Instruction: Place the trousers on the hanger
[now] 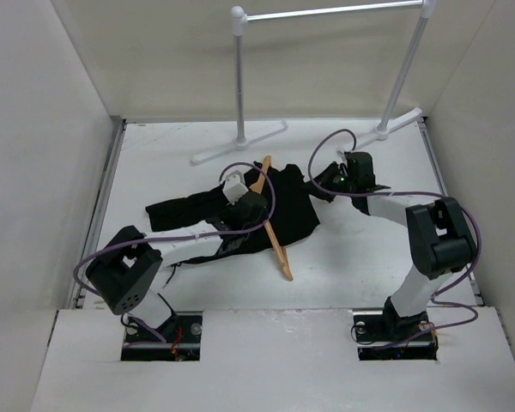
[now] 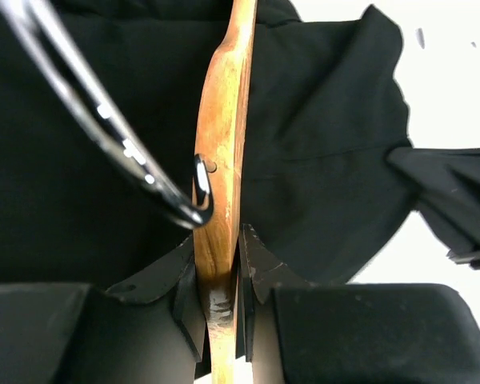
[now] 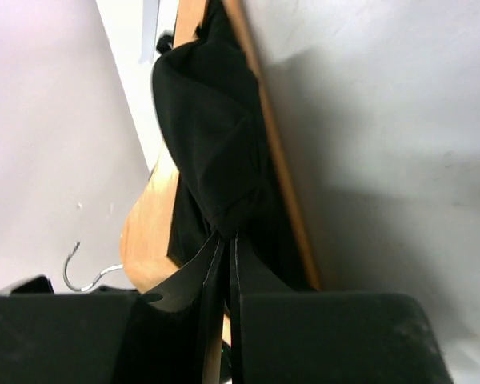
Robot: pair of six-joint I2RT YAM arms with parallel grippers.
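So the trousers (image 1: 296, 215) are bunched up mid-bench (image 1: 360, 257), with the hanger (image 1: 281, 253) running across them on edge. The left end effector (image 2: 222, 300) is clamped on the hanger's wood just by the hook (image 2: 202, 188). The right end effector (image 3: 228, 256) is pinched tight on a fold of trouser fabric at the right side.

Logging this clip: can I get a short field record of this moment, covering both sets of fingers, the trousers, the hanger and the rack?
left fingers: shut on the hanger, near its hook
right fingers: shut on a fold of the trousers, at their right edge
trousers: bunched on the table, between the arms
hanger: runs across the trousers, low over the table
rack: at the back of the table, nothing hanging on it
task state: trousers not yet hung; cannot tell if any fabric passes through the hanger
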